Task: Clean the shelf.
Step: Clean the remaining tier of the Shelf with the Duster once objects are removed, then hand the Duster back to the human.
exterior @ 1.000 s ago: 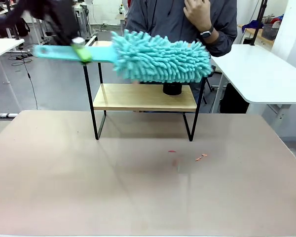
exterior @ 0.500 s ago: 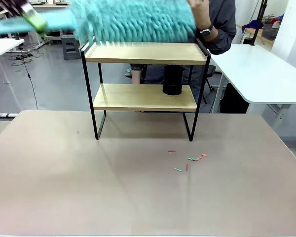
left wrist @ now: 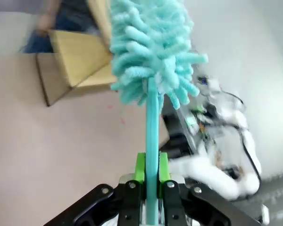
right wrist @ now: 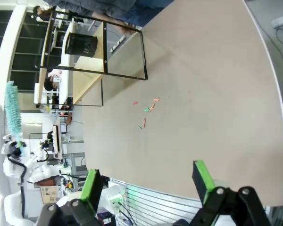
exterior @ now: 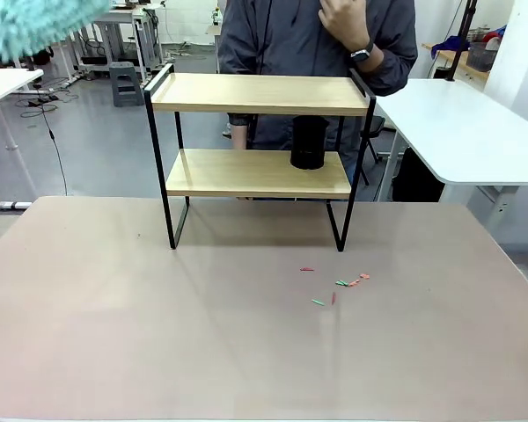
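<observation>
The shelf [exterior: 260, 92] stands at the table's far middle, a black-framed rack with two light wooden boards; it also appears in the left wrist view [left wrist: 78, 56] and the right wrist view [right wrist: 85, 61]. A fluffy teal duster [left wrist: 151, 47] is held by its flat handle in my left gripper [left wrist: 151, 172], which is shut on it. The duster's head [exterior: 31, 22] sits blurred at the top left corner, well clear of the shelf. My right gripper [right wrist: 148, 181] stands open and empty over the table's near edge.
A black cylinder [exterior: 307, 142] stands on the shelf's lower board. Several small red and green scraps [exterior: 336, 287] lie on the beige tabletop [exterior: 158, 334] in front of the shelf. A person [exterior: 321, 35] stands behind the shelf. A white table [exterior: 466, 132] is at right.
The duster swept left off the shelf's top board and rose to the top left corner. Small scraps appeared on the tabletop in front of the shelf.
</observation>
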You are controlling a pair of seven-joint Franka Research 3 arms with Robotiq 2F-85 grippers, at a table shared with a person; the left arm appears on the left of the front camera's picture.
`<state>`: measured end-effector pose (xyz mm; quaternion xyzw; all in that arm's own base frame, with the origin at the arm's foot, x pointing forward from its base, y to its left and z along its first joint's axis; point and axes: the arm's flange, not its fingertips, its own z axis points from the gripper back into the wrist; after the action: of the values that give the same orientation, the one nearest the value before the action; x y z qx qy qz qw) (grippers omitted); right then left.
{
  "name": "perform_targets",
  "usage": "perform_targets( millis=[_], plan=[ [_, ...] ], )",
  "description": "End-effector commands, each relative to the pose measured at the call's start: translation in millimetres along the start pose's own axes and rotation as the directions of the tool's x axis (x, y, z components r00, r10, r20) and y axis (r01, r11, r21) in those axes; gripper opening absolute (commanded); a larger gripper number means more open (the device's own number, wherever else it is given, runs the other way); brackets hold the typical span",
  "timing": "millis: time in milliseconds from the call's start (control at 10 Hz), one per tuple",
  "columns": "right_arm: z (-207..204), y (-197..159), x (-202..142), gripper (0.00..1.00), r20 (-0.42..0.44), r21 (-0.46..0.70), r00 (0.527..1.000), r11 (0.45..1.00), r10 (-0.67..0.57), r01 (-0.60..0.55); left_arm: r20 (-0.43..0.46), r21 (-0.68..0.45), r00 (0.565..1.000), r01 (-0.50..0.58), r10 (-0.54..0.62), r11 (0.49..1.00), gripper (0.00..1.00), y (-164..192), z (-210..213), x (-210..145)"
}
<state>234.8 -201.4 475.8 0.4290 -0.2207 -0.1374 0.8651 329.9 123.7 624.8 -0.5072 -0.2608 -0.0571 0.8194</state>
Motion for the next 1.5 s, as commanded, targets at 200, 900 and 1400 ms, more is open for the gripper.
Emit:
perform_targets(
  millis=[200, 900, 1400],
  plan=[
    [-1, 1, 2, 1.00, 0.017, 0.027, 1.000, 0.999, 0.024, -0.024, -0.084, 0.062, 0.988, -0.128, 0.133, 0.990, 0.12, 105, -61, 14],
    [-1, 1, 2, 1.00, 0.017, 0.027, 1.000, 0.999, 0.024, -0.024, 0.036, 0.091, 0.998, -0.064, 0.061, 0.994, 0.12, 61, -28, -8],
    [-1, 1, 2, 1.00, 0.017, 0.027, 1.000, 0.999, 0.024, -0.024, 0.036, 0.091, 0.998, -0.064, 0.061, 0.994, 0.12, 61, -28, -8]
  ],
)
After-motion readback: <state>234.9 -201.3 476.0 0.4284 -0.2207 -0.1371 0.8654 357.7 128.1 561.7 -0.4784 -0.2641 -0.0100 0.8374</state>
